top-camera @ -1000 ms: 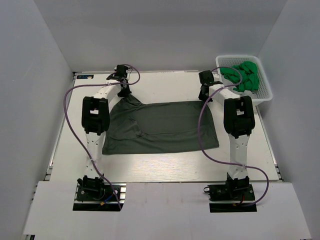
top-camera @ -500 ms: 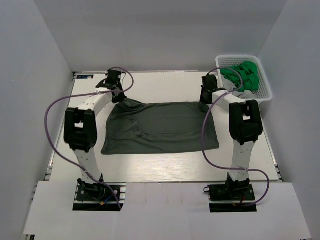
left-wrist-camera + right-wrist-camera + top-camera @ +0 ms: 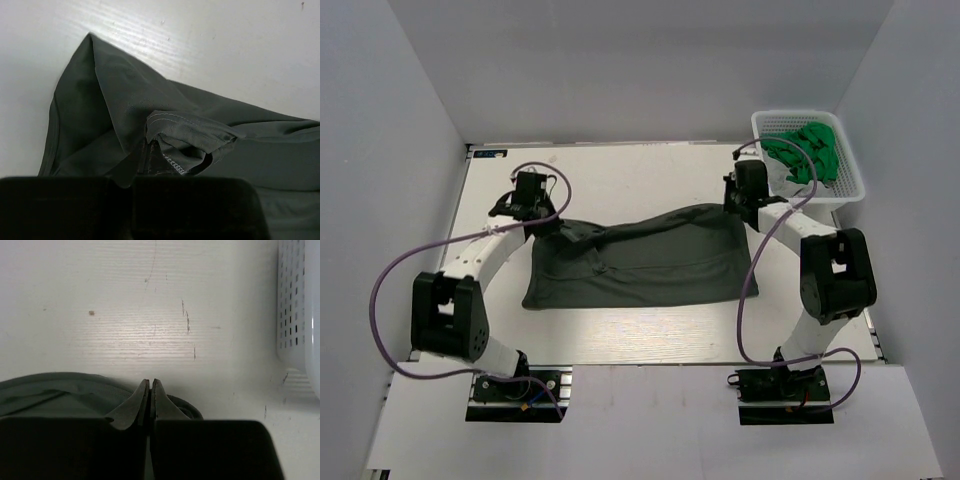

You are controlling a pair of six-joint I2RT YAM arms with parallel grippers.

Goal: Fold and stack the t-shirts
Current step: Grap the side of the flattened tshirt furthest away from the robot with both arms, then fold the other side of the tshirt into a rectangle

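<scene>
Clamping far corners of charcoal t-shirt [image 3: 640, 265] in left gripper [image 3: 552, 222] and right gripper [image 3: 740, 207] alike. Stretching crosswise between both, free hem toward bases.

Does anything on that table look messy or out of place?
Only the grey shirt: its far edge is rumpled and lifted where the left tool and right tool pinch its corners, mid-fold rather than damaged. The green shirts sit crumpled in the basket. Nothing looks spilled or broken.
</scene>
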